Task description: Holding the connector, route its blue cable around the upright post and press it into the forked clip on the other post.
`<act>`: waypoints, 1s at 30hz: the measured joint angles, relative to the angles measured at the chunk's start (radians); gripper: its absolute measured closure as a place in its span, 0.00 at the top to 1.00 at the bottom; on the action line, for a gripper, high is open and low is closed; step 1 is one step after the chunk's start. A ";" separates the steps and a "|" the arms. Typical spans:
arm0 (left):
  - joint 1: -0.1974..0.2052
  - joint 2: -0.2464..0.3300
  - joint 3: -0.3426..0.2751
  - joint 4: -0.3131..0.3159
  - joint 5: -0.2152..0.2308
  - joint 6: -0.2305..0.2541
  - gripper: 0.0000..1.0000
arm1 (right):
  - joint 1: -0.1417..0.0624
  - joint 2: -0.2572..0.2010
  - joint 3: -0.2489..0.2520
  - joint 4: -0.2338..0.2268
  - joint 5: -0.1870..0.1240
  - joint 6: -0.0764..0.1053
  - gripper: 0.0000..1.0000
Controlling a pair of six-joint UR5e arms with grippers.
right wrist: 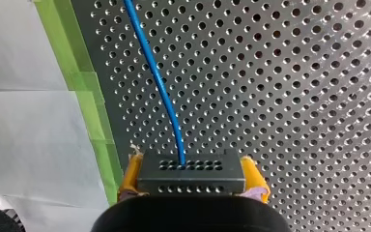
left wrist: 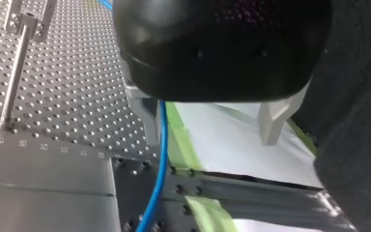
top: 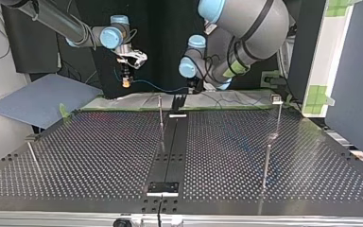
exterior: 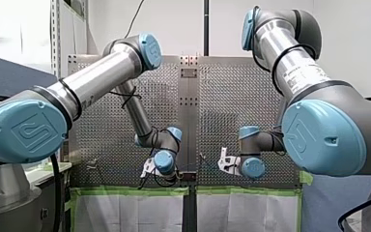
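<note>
My right gripper (right wrist: 191,169) is shut with its yellow pads (right wrist: 254,177) on a dark grey connector (right wrist: 191,178). The blue cable (right wrist: 160,82) leaves the connector's face and runs ahead over the perforated table. In the top view that gripper (top: 126,79) hangs above the table's far edge at the left, and the cable (top: 158,88) sags across toward my left arm. My left gripper (left wrist: 210,126) is open; the cable (left wrist: 160,150) passes just inside one pale finger (left wrist: 147,118), not pinched. A slim upright post (top: 160,116) stands near the table's far middle. A post with a clip head (top: 277,100) stands far right.
Two more thin posts stand on the table, one near the right (top: 266,164) and one at the left (top: 33,156). A black strip (top: 170,151) runs down the table's middle. Green tape (right wrist: 94,106) and white sheeting edge the table. A post with a clamp top (left wrist: 18,67) stands beside my left gripper.
</note>
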 joint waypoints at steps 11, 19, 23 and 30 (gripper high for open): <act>0.012 -0.005 0.044 0.005 0.077 -0.087 0.98 | 0.001 0.000 0.000 0.012 -0.001 -0.003 0.00; 0.023 0.001 0.033 0.028 0.139 -0.175 0.98 | -0.001 0.000 -0.003 0.032 -0.001 -0.004 0.00; 0.033 0.027 0.006 0.057 0.145 -0.217 0.98 | -0.002 0.000 -0.009 0.039 -0.002 -0.008 0.00; 0.043 0.092 -0.047 0.128 0.127 -0.291 0.98 | -0.004 0.000 -0.030 0.047 -0.015 -0.027 0.00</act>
